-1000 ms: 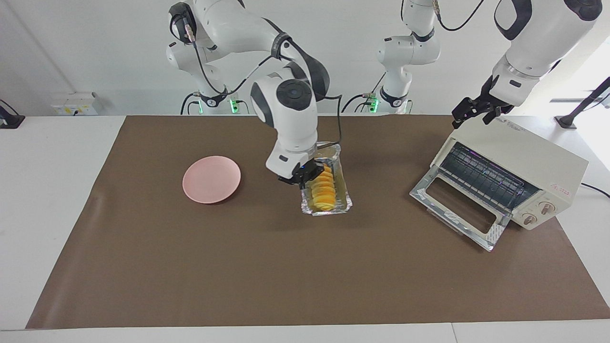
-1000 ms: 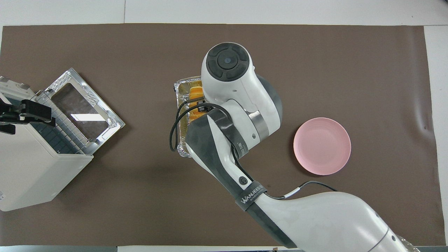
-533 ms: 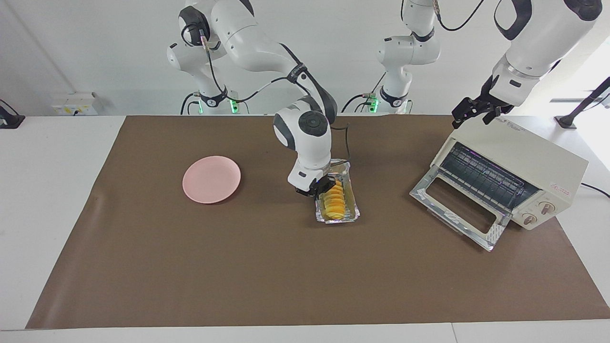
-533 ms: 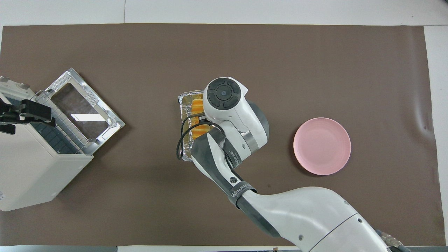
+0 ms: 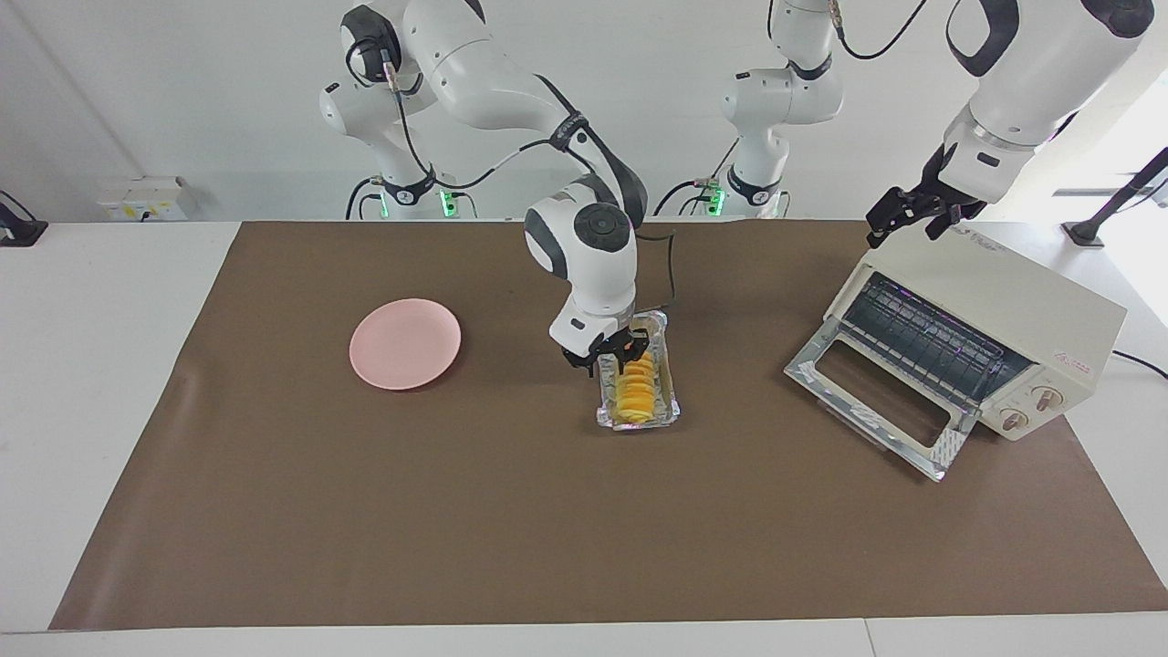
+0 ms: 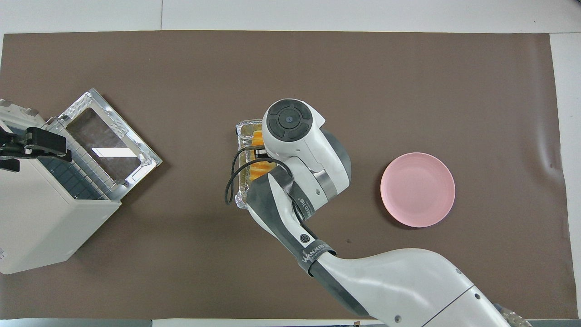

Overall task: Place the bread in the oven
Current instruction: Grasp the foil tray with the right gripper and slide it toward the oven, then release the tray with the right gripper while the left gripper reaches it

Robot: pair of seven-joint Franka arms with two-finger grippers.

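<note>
A: Where did we find the bread (image 5: 636,384)?

B: It lay in the silver foil tray (image 5: 668,409) near the centre of the facing frame, on the brown mat (image 5: 456,511). In the overhead frame the bread (image 6: 257,134) showed only partly, just left of centre, under the arm's wrist.

A: What did we record for the right gripper (image 5: 616,351)?

B: It stood low over the tray's left rim in the facing frame, about midway along. Its fingers were parted, one at either side of that rim. We could not tell whether they touched the loaf.

A: And the left gripper (image 5: 903,212)?

B: It waited at the upper right of the facing frame, over the top edge of the oven (image 5: 995,315). Its fingers were fully open. The oven door (image 5: 881,401) hung open.

A: Other items?

B: A pink plate (image 5: 405,343) lay left of centre in the facing frame.
</note>
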